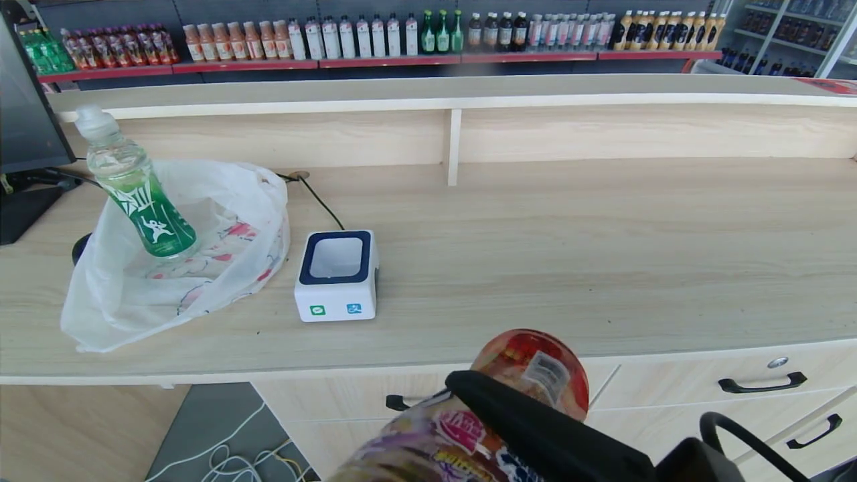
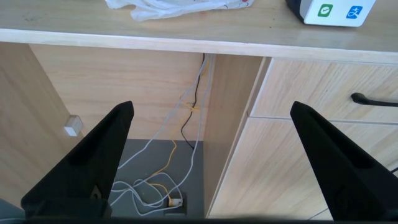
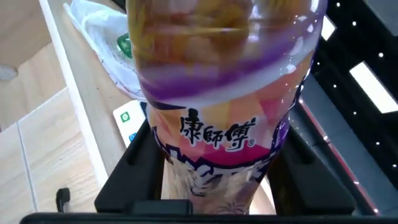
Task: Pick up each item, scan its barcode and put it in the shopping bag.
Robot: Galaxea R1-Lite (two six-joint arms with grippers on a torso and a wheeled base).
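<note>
A green-labelled bottle (image 1: 137,191) stands tilted inside the white shopping bag (image 1: 201,268) at the counter's left. To the bag's right sits the white and blue scanner (image 1: 337,274), its window facing up. My right gripper (image 1: 515,418) is shut on a drink bottle (image 1: 529,368) with a colourful label, held lying over higher than the counter, near its front edge, right of the scanner. The right wrist view has this bottle (image 3: 230,93) between the gripper's (image 3: 224,177) black fingers (image 3: 134,168). My left gripper (image 2: 211,168) hangs open in front of the counter edge, facing the cabinet front.
A monitor (image 1: 27,120) stands at the far left. A raised ledge (image 1: 455,94) runs along the counter's back, with drink shelves (image 1: 375,40) behind. Drawers with black handles (image 1: 760,385) are below the counter (image 1: 569,254). Cables (image 2: 180,149) lie in the open bay.
</note>
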